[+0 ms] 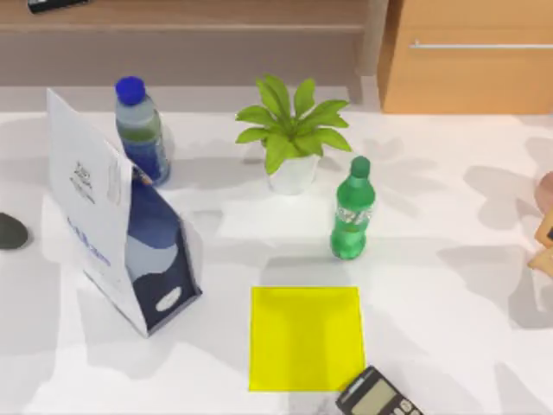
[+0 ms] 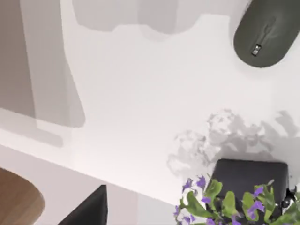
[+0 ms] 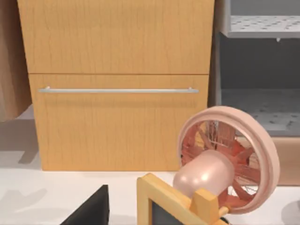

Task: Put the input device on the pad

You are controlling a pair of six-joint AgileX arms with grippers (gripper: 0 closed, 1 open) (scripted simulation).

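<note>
A: Where is the input device (image 1: 11, 231) now?

B: At the desk's (image 1: 449, 337) far left edge, half cut off in the top view, well apart from the pad (image 1: 305, 338), which lies flat near the front edge, about the middle. In the left wrist view the input device (image 2: 266, 33) rests on bare white surface, with a dark-potted purple-flowered plant (image 2: 239, 199) nearby.

A: And the grippers?

B: I cannot tell whether either one is spread or pressed together. A dark wedge sits at the bottom of each wrist view, nothing more. My guess is the left arm hangs above the device and the right one is parked over by the pink fan (image 3: 225, 161) and wooden cabinet (image 3: 117, 84).

A: What could spoil it?

B: The device is smooth and rounded, so a pinch off its middle may squirt it sideways, perhaps off the left edge. Then the carry: the paper bag (image 1: 121, 233) stands between device and pad, and a low path could knock it over. Beyond it, the green bottle (image 1: 352, 212) stands just behind the pad, and the calculator (image 1: 378, 398) touches its front right corner, so a careless drop may bump either.
</note>
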